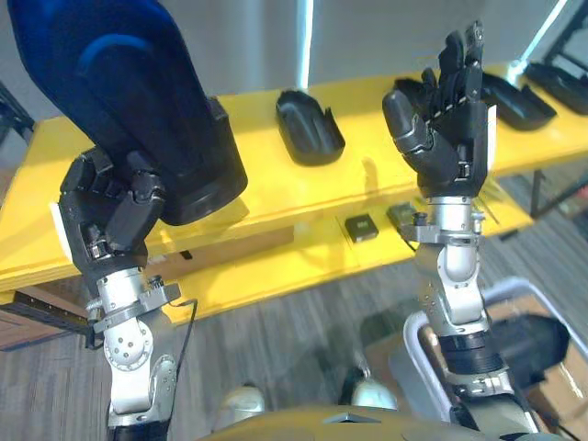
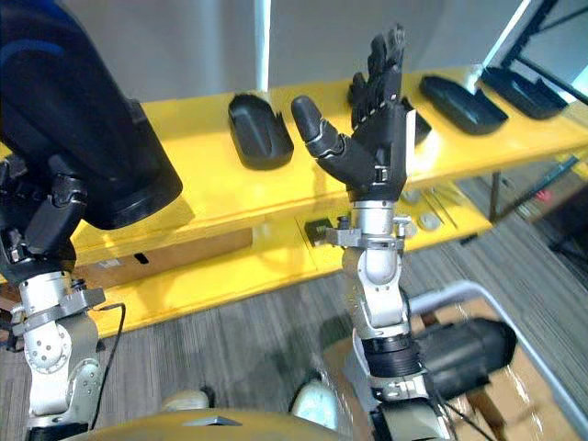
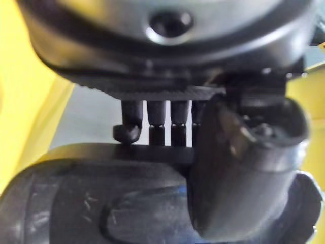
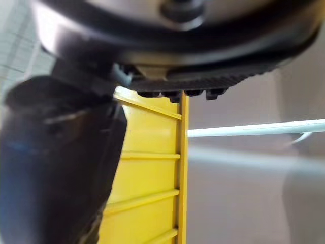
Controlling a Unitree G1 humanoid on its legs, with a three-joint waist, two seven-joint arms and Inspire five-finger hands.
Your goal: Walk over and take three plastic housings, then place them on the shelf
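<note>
**benchrat:** So where's the housing at right now?

**g1_watcher:** The big black housing (image 1: 138,101) is up in the left hand (image 1: 110,216), off the shelf and close to the head camera. The fingers (image 3: 155,127) are curled over its rim and the thumb is pressed on the near side, so it's properly gripped. It hangs in front of the left end of the yellow shelf (image 1: 276,184).

**benchrat:** And the other hand?

**g1_watcher:** The right hand (image 1: 446,129) is raised with the palm facing inward. The fingers are straight, the thumb sticks out to the side, and there's nothing in it.

**benchrat:** Anything on the shelf itself?

**g1_watcher:** Yep. A second housing (image 1: 310,129) sits on the top board, between the two hands. Two more housings (image 1: 519,99) lie side by side at the far right end. On the lower ledge just beside the right wrist there's a small dark square part (image 1: 360,227). Underneath is grey plank floor (image 1: 276,349).
</note>
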